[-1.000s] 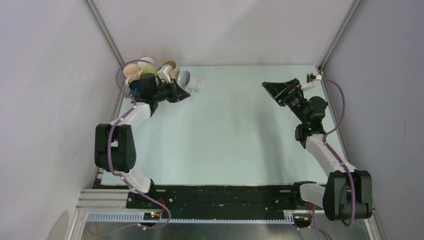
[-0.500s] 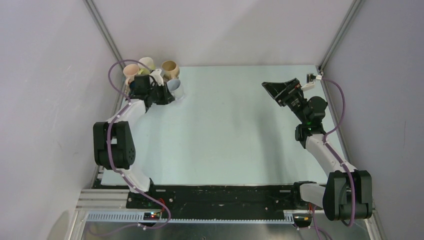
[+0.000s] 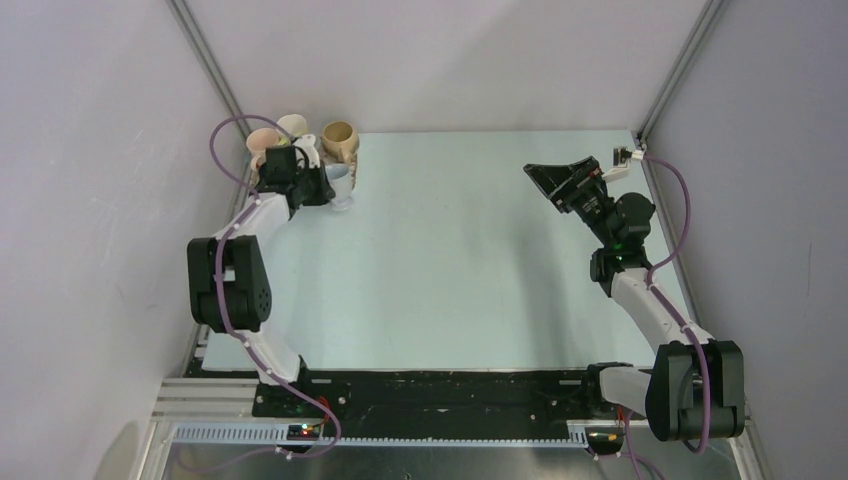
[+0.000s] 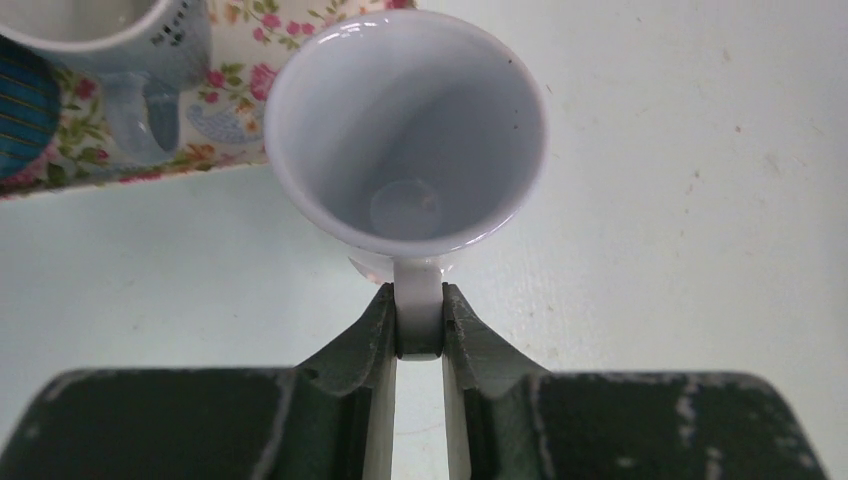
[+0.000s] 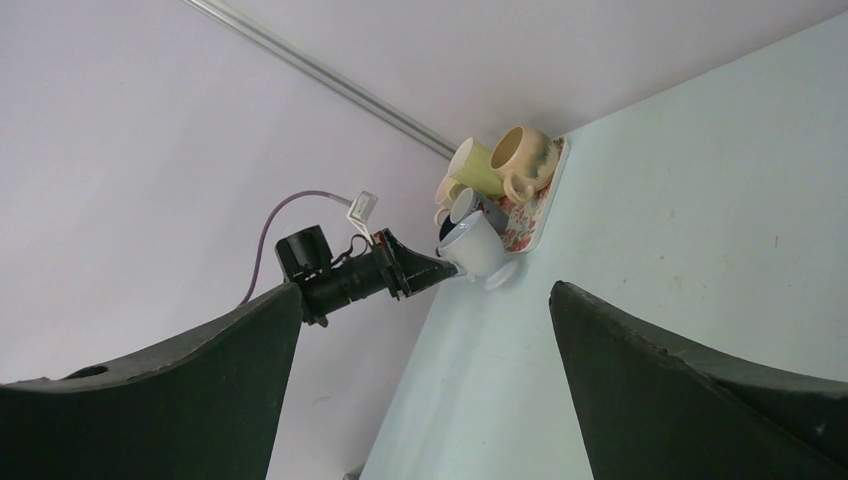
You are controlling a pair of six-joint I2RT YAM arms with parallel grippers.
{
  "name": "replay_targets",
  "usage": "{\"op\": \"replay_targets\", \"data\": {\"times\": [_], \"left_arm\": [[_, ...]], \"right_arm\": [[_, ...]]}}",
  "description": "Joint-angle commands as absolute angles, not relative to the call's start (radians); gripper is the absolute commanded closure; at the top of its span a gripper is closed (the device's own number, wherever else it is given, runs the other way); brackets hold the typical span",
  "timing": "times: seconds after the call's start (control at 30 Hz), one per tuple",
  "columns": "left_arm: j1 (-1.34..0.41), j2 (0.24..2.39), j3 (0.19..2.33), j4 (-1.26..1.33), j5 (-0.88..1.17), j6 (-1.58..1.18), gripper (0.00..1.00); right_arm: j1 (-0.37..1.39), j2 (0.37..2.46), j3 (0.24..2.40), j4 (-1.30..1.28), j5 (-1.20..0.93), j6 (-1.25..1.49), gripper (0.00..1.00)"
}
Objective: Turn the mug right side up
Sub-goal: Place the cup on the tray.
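- When you look down from the top camera, the left gripper [image 3: 325,187] is reaching out to the far left corner of the table [image 3: 470,270].
- It holds the pale mug [image 3: 340,181], and the mug's round mouth faces up.
- A tan mug [image 3: 340,135], a cream mug [image 3: 293,124] and a pink mug [image 3: 263,140] sit close behind it in that corner.
- The right gripper [image 3: 560,178] hangs in the air near the far right corner, well apart from the pale mug.
- From the left wrist camera, two dark fingers [image 4: 360,345] squeeze the handle [image 4: 418,300] tight, one on each side.
- This camera looks right into the pale mug [image 4: 405,130] and shows its little round bottom.
- The flowery tray [image 4: 235,110] lies just behind the mug, toward the left.
- A blue-and-white mug [image 4: 130,50] stands on that tray.
- You cannot tell from here if the pale mug touches the table.
- From the right wrist camera, the right gripper's own fingers [image 5: 150,390] are spread wide apart.
- Far away, across the table, the left gripper [image 5: 400,270] grips the pale mug [image 5: 475,245] right at the edge of the flowery tray [image 5: 535,215].
- A yellow mug [image 5: 475,165] and the tan mug [image 5: 520,155] sit on the tray behind it.
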State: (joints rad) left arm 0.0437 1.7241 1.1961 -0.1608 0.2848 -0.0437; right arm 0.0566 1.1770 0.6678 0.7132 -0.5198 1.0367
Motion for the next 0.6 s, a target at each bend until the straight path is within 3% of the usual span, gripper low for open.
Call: {"op": "replay_targets", "data": {"times": [0.0,0.57], "left_arm": [[0.052,1.738,1.289,-0.079,0.237,-0.011,1.00],[0.052,1.829,1.350,-0.079,0.222,-0.002,1.00]], "right_arm": [[0.054,1.175,0.674,0.738,-0.508,1.021,0.01],[0.054,1.186,0.675,0.744,-0.510,1.028,0.01]]}}
